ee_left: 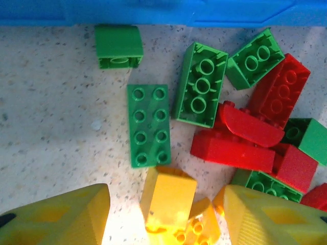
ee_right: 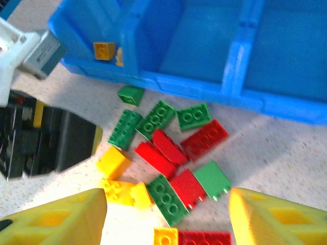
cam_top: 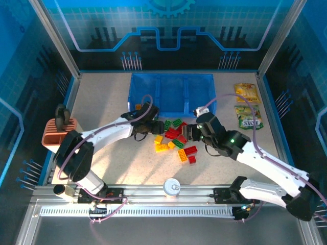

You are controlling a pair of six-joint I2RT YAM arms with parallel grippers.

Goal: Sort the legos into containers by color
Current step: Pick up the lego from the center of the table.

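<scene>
Your left pincer (cam_top: 153, 127) is released. Its yellow fingers (ee_left: 66, 219) are still well above a yellow brick (ee_left: 167, 196) at the left side of the pile, with no brick between them, so nothing is grasped. This stance appears to be the set-up for closing on the brick's flat, smooth sides. Your right pincer (cam_top: 186, 132) is likewise released and hangs over the right side of the pile.

The bricks (cam_top: 176, 139) lie jumbled at the middle of the desk (cam_top: 102, 102), just in front of the near wall of the blue tray (ee_right: 194, 88). The tray stands against the middle of the far edge. A second yellow brick (ee_right: 104, 50) lies in the tray's left compartment.

The bricks are hard, glossy plastic blocks with round studs. Several lie tilted or on their sides. One red piece (ee_left: 250, 125) has a rounded top, probably a poor seat for the pads. The tray is opaque, with thin dividers. The desk is matte and speckled.
</scene>
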